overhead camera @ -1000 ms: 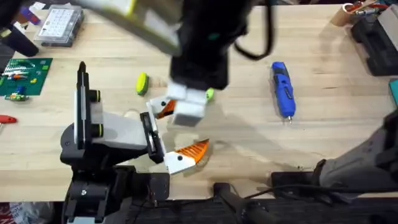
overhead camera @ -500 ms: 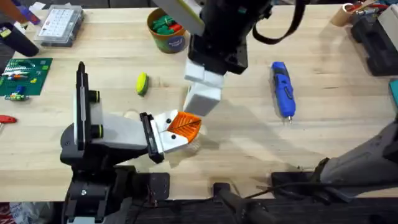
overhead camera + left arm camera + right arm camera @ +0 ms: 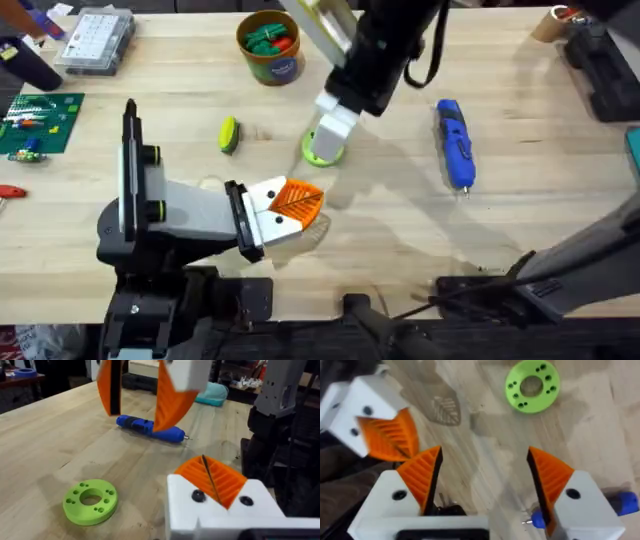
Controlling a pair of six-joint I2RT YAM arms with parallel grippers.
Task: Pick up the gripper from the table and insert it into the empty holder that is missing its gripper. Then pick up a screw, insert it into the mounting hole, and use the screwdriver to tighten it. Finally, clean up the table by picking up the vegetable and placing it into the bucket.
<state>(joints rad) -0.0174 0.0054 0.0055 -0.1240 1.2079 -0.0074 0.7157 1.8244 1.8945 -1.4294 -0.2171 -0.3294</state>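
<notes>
The pale grey holder (image 3: 190, 210) stands at the near left. The small orange-finned gripper (image 3: 283, 193) sits in its end, pressed against the matching finger; in the left wrist view this pair (image 3: 210, 477) is shut with nothing between. My right gripper (image 3: 333, 128) (image 3: 485, 457) hangs open and empty over the lime ring disc (image 3: 322, 152), apart from the holder. It also shows from the left wrist (image 3: 135, 419). The blue screwdriver (image 3: 455, 142) (image 3: 150, 428) lies to the right. The yellow-green vegetable (image 3: 228, 134) lies left of the disc. The brown bucket (image 3: 270, 45) stands at the back.
A clear compartment box (image 3: 95, 40) and a green circuit board (image 3: 35, 122) lie at the far left. The lime ring disc (image 3: 532, 386) (image 3: 90, 501) lies flat mid-table. A dark case (image 3: 605, 70) sits at the far right corner. Bare wood stretches between the disc and the screwdriver.
The right gripper brought the small finger to the holder's end, let go of it there, and has drawn back toward the ring disc, open.
</notes>
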